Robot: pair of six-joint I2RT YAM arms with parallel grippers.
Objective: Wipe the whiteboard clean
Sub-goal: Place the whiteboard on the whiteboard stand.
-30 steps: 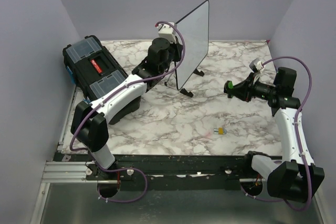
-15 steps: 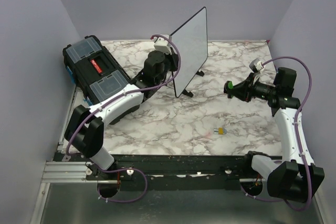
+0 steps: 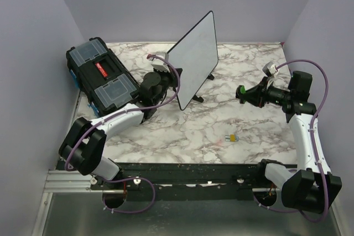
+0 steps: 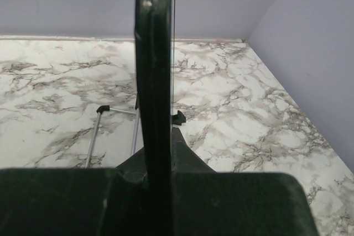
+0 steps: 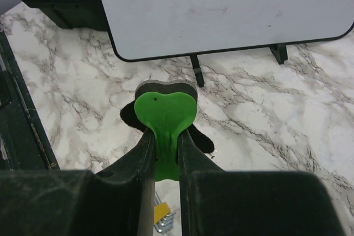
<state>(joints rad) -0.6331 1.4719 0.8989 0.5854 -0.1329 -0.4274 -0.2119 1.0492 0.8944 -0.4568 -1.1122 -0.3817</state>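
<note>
Where three lilac walls (image 3: 138, 4) close in a marble bench (image 3: 182, 131), only the near edge, with the two arm bases, is unwalled. A black toolbox (image 3: 99, 73) fills the far left corner, close beside the left wall. Open marble stretches across the middle and right of the bench, giving wide room in front of the board's face.

The board (image 3: 194, 56) stands on edge at centre rear, tilted, its white face turned toward the right arm. Black feet show under it. They rest on the bench.

The left end effector (image 3: 173, 85) is clamped narrow on the board's left black frame, which runs straight up between its fingers in the left wrist view. The right end effector (image 3: 247, 92) hangs well apart from the board, to its right and facing it, pinched tight on a green eraser (image 5: 165, 111) with a dark pad. A small yellow piece (image 3: 233, 137) lies alone on the bench near the front right.
</note>
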